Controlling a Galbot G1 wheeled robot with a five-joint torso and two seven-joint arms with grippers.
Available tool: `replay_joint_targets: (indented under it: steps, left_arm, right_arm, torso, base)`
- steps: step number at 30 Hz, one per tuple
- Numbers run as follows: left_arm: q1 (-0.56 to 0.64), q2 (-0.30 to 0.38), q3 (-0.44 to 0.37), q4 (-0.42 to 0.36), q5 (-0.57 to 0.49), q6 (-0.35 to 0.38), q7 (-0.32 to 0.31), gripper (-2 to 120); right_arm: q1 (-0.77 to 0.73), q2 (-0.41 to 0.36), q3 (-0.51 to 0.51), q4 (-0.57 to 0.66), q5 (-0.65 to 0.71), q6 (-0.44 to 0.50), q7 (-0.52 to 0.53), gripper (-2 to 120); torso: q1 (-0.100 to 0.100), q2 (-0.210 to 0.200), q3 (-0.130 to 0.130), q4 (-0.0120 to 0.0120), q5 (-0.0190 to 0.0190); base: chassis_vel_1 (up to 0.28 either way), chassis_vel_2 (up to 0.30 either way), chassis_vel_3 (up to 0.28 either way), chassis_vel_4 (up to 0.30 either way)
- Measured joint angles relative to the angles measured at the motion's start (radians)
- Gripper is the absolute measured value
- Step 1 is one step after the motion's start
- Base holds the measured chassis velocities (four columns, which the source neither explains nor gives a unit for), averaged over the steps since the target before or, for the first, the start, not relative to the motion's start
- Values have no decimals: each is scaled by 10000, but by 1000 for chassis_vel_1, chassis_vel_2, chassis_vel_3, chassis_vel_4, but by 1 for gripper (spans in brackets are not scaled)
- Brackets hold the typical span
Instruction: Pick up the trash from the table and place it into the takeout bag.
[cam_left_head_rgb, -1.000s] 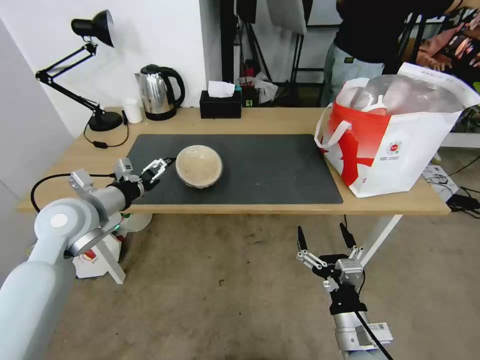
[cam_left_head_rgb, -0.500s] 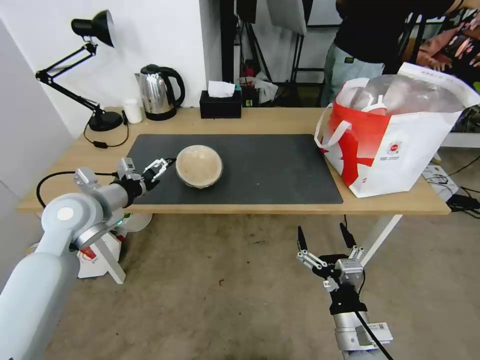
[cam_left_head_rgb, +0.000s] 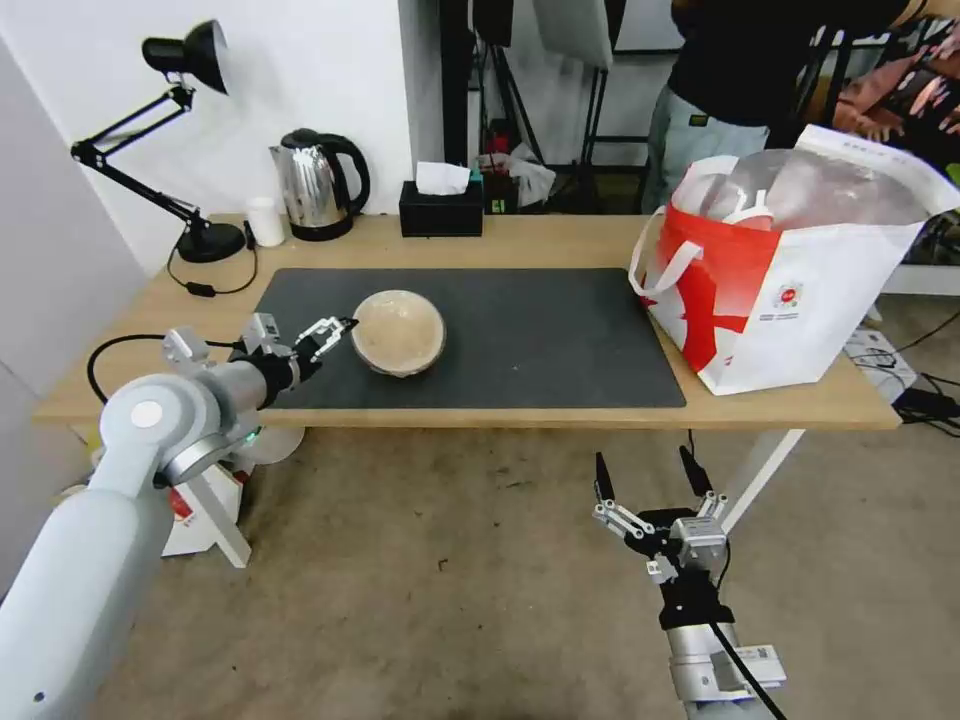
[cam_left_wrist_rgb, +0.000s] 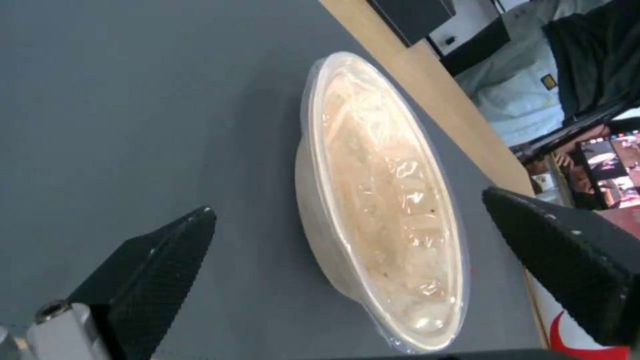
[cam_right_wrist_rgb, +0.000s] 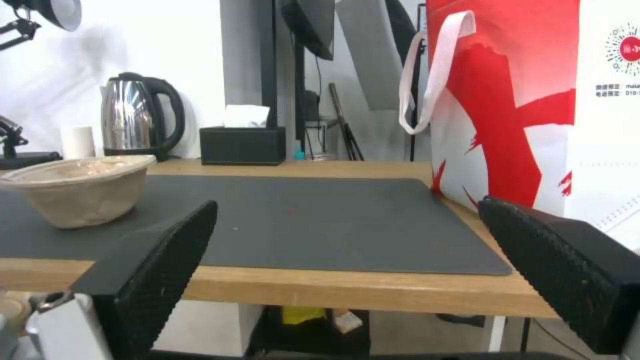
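Observation:
A beige paper bowl (cam_left_head_rgb: 398, 333), sealed with clear film, sits on the left half of the dark grey mat (cam_left_head_rgb: 540, 340) of the table (cam_left_head_rgb: 560, 412). My left gripper (cam_left_head_rgb: 328, 335) is open just at the bowl's left rim. In the left wrist view the bowl (cam_left_wrist_rgb: 383, 200) lies ahead of the spread fingers (cam_left_wrist_rgb: 157, 272). My right gripper (cam_left_head_rgb: 648, 472) is held open in front of the table's front edge, holding nothing. The takeout bag (cam_left_head_rgb: 800, 285), white and red with foil lining, stands open at the table's right end. The right wrist view shows the bag (cam_right_wrist_rgb: 527, 110) and the bowl (cam_right_wrist_rgb: 80, 192).
Along the table's back edge stand a steel kettle (cam_left_head_rgb: 315, 185), a black tissue box (cam_left_head_rgb: 441, 208), a small white cup (cam_left_head_rgb: 265, 221) and a black desk lamp (cam_left_head_rgb: 190, 140). A person stands behind the bag. A cable (cam_left_head_rgb: 130, 352) loops over the table's left edge.
My left arm has swung to the right and its gripper has edged closer to the bowl's left rim. The bowl, the bag and the right arm have stayed put.

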Motion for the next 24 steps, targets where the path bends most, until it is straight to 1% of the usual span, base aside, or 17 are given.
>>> replay_joint_targets:
  steps: [6, 14, 24]
  left_arm:
    - [-150, 4, 123, 107, -44, 2, 26, 100]
    - [-489, -72, 469, 439, -65, 8, 65, 100]
    - [-850, -252, 820, 677, -58, 12, 84, 100]
  right_arm:
    - [0, 0, 0, 0, 0, 0, 0, 100]
    - [0, 0, 0, -1, 0, 0, 0, 100]
    - [0, 0, 0, 0, 0, 0, 0, 100]
  torso:
    - [0, 0, 0, 0, 0]
    - [0, 0, 0, 0, 0]
    - [0, 0, 0, 0, 0]
  base:
    - [0, 0, 0, 0]
    - [0, 0, 0, 0]
    - [0, 0, 0, 0]
